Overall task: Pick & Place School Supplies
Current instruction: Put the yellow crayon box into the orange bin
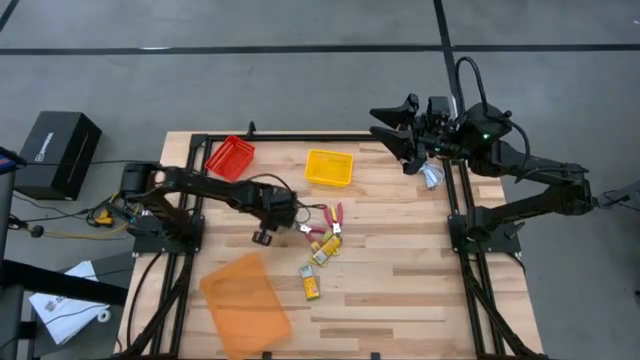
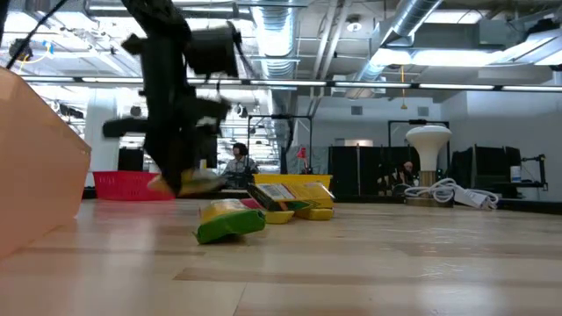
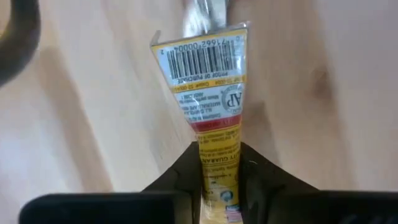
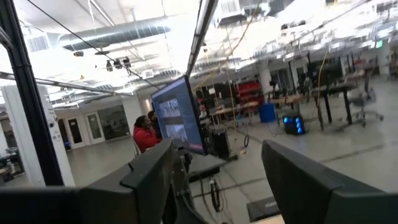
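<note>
Left wrist view is showing the left hand [image 3: 221, 177] pinching a yellow-and-white pack [image 3: 211, 99] between its two dark fingers [image 3: 177, 174], barcode end pointing away, over the wooden bench [image 3: 93, 112]. High view is placing this hand [image 1: 277, 218] near the bench centre, just beside the cluster of remaining supplies [image 1: 325, 240]. One further pack [image 1: 311, 285] is lying apart, near the orange tray [image 1: 245, 300]. Red tray [image 1: 231, 157] and yellow tray [image 1: 329, 167] are sitting toward the far edge. Right hand [image 1: 400, 135] is waiting at the far right corner, fingers spread and holding nothing.
</note>
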Robot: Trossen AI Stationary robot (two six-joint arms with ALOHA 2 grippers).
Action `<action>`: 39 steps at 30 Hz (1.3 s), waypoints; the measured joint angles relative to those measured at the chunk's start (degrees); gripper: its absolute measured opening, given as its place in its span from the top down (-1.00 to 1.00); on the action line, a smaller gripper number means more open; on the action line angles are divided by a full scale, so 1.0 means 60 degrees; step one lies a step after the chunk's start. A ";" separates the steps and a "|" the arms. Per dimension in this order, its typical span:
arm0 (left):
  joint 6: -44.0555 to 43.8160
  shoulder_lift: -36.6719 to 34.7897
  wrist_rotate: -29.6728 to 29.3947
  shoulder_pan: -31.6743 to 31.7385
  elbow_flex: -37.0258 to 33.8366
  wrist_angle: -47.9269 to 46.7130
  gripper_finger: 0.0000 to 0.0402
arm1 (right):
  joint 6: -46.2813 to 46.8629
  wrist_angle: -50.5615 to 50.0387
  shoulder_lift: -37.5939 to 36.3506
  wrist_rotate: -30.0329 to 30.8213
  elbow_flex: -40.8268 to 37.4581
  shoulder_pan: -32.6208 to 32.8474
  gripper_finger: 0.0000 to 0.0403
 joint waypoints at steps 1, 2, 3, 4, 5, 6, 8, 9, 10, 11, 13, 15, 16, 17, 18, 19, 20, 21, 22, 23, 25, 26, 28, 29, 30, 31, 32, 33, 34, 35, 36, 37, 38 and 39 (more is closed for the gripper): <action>-0.0307 -0.0300 0.0048 0.0051 -0.0002 -0.0067 0.72 | -0.0011 0.0109 0.0000 0.0000 0.0000 -0.0016 -0.17; -0.0591 -0.0581 0.0163 0.0107 -0.0009 -0.0172 0.72 | -0.0015 0.0199 0.0000 0.0000 0.0000 -0.0053 -0.17; -0.0924 -0.0850 0.0231 0.0152 -0.0010 -0.0199 0.72 | -0.0029 0.0263 0.0000 -0.0002 0.0000 -0.0089 -0.17; -0.1221 -0.1202 0.0299 0.0182 -0.0010 -0.0252 0.72 | -0.0041 0.0296 0.0000 0.0000 0.0000 -0.0125 -0.17; -0.1467 -0.1530 0.0385 0.0207 -0.0008 -0.0386 0.72 | -0.0042 0.0309 0.0000 -0.0004 0.0001 -0.0164 -0.17; -0.1745 -0.1855 0.0450 0.0200 -0.0003 -0.0462 0.72 | -0.0044 0.0331 0.0000 -0.0002 0.0000 -0.0199 -0.17; -0.2377 -0.2458 0.0956 0.0149 -0.0003 -0.0839 0.72 | -0.0044 0.0337 0.0000 -0.0018 0.0000 -0.0230 -0.17; -0.2758 -0.2772 0.1438 0.0116 -0.0003 -0.0912 0.72 | -0.0040 0.0339 0.0000 -0.0074 0.0000 -0.0265 -0.17; -0.3133 -0.3091 0.1957 0.0054 -0.0007 -0.0997 0.72 | -0.0040 0.0339 0.0000 -0.0194 0.0000 -0.0292 -0.17; -0.3562 -0.3437 0.2459 -0.0056 -0.0003 -0.1042 0.72 | -0.0040 0.0339 0.0000 -0.0281 0.0000 -0.0339 -0.17; -0.4406 -0.4071 0.3221 -0.0410 0.0002 -0.1031 0.72 | -0.0040 0.0323 0.0000 -0.0335 0.0000 -0.0384 -0.17; -0.5278 -0.4608 0.3971 -0.0915 0.0004 -0.0981 0.72 | -0.0040 0.0304 0.0000 -0.0483 0.0000 -0.0389 -0.17; -0.5745 -0.4868 0.4318 -0.1203 -0.0004 -0.0998 0.72 | -0.0039 0.0299 0.0000 -0.0495 0.0000 -0.0387 -0.17; -0.6217 -0.5067 0.4653 -0.1495 -0.0003 -0.1008 0.72 | -0.0040 0.0303 0.0000 -0.0497 0.0000 -0.0387 -0.17; -0.6702 -0.5242 0.4891 -0.1806 -0.0004 -0.0978 0.72 | -0.0040 0.0303 0.0000 -0.0499 0.0001 -0.0387 -0.17; -0.7177 -0.5384 0.4988 -0.2179 -0.0029 -0.0994 0.72 | -0.0040 0.0302 0.0000 -0.0499 0.0000 -0.0387 -0.17; -0.7620 -0.5464 0.5022 -0.2574 -0.0036 -0.1041 0.72 | -0.0040 0.0299 0.0000 -0.0503 0.0000 -0.0387 -0.17; -0.7977 -0.5485 0.5020 -0.2942 -0.0036 -0.1025 0.72 | -0.0038 0.0292 0.0000 -0.0506 0.0000 -0.0387 -0.17; -0.8300 -0.5458 0.4868 -0.3343 -0.0036 -0.1027 0.72 | -0.0040 0.0288 0.0000 -0.0513 0.0000 -0.0387 -0.17; -0.8563 -0.5393 0.4685 -0.3741 -0.0077 -0.1008 0.72 | -0.0038 0.0286 0.0004 -0.0520 0.0001 -0.0387 -0.17; -0.9024 -0.5104 0.4369 -0.4428 -0.0275 -0.0987 0.72 | -0.0036 0.0283 0.0030 -0.0521 0.0001 -0.0358 -0.17; -0.9185 -0.4886 0.4328 -0.4739 -0.0444 -0.0962 0.72 | -0.0036 0.0267 0.0044 -0.0519 0.0002 -0.0334 -0.17; -0.9609 -0.4409 0.4274 -0.5310 -0.0938 -0.0834 0.72 | -0.0036 0.0248 0.0066 -0.0517 0.0000 -0.0277 -0.17; -0.9843 -0.4168 0.4266 -0.5574 -0.1192 -0.0613 0.72 | -0.0036 0.0259 0.0069 -0.0518 0.0000 -0.0241 -0.17; -1.0081 -0.3922 0.4283 -0.5815 -0.1454 -0.0236 0.72 | -0.0036 0.0259 0.0069 -0.0517 0.0000 -0.0234 -0.17; -1.0298 -0.3699 0.4370 -0.6019 -0.1709 0.0168 0.72 | -0.0033 0.0259 0.0069 -0.0521 0.0000 -0.0231 -0.17; -1.0492 -0.3485 0.4414 -0.6184 -0.1919 0.0488 0.72 | -0.0033 0.0259 0.0069 -0.0524 0.0000 -0.0231 -0.17; -1.0733 -0.3256 0.4453 -0.6313 -0.2091 0.0824 0.72 | -0.0033 0.0259 0.0069 -0.0523 0.0000 -0.0231 -0.17; -1.0901 -0.3059 0.4462 -0.6393 -0.2220 0.1043 0.72 | -0.0029 0.0259 0.0069 -0.0521 0.0000 -0.0233 -0.17; -1.1099 -0.2909 0.4454 -0.6438 -0.2300 0.1156 0.72 | -0.0016 0.0259 0.0069 -0.0519 0.0000 -0.0234 -0.17; -1.1344 -0.2757 0.4450 -0.6456 -0.2325 0.1197 0.69 | 0.0009 0.0260 0.0069 -0.0517 0.0000 -0.0236 -0.17; -1.1520 -0.2614 0.4460 -0.6457 -0.2349 0.1251 0.63 | 0.0078 0.0263 0.0070 -0.0517 0.0000 -0.0242 -0.17; -1.1615 -0.2500 0.4458 -0.6432 -0.2373 0.1243 0.54 | 0.0135 0.0263 0.0073 -0.0517 0.0000 -0.0242 -0.17; -1.1713 -0.2405 0.4458 -0.6409 -0.2382 0.1226 0.44 | 0.0205 0.0266 0.0073 -0.0521 0.0000 -0.0242 -0.17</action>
